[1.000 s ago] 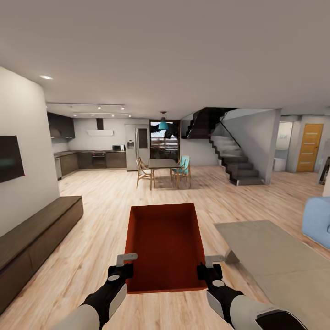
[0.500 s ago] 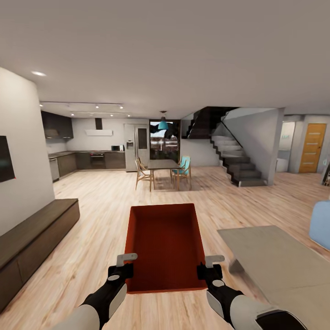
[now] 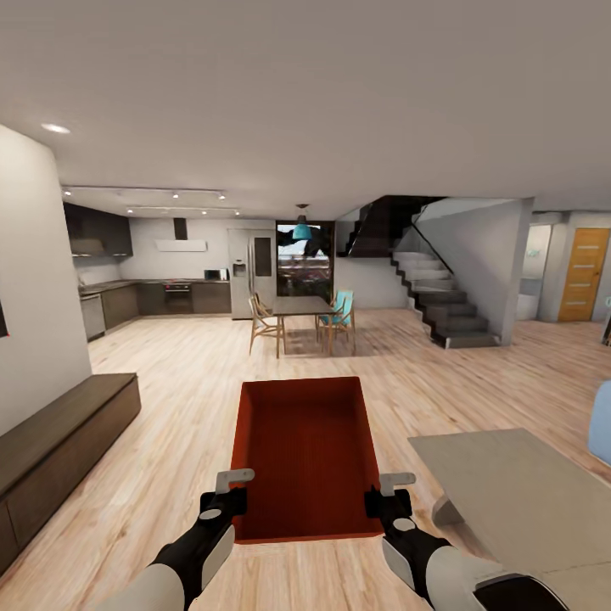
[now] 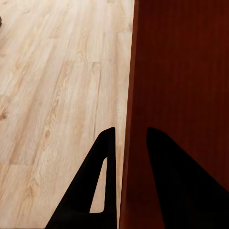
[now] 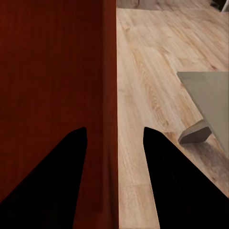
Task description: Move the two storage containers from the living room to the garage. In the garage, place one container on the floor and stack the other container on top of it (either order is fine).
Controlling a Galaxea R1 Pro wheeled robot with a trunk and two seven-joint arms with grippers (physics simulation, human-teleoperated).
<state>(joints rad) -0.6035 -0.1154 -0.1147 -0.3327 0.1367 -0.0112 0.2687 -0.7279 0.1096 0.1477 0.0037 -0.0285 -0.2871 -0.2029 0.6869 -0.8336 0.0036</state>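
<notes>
Carry step: box (image 3: 305,454) pinched by left hand (image 3: 222,496) and right hand (image 3: 388,499); next, garage route

Wood-plank floor (image 3: 170,407) bears a grey low table (image 3: 518,492).

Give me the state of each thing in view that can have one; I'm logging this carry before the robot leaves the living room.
storage container: carried above the wood floor, held at both side walls, nothing inside.
left gripper: shut on the container's side wall, one finger on each face.
right gripper: shut on the opposite wall the same way.
orange door: closed.
chairs: upright beside the dining table.
</notes>
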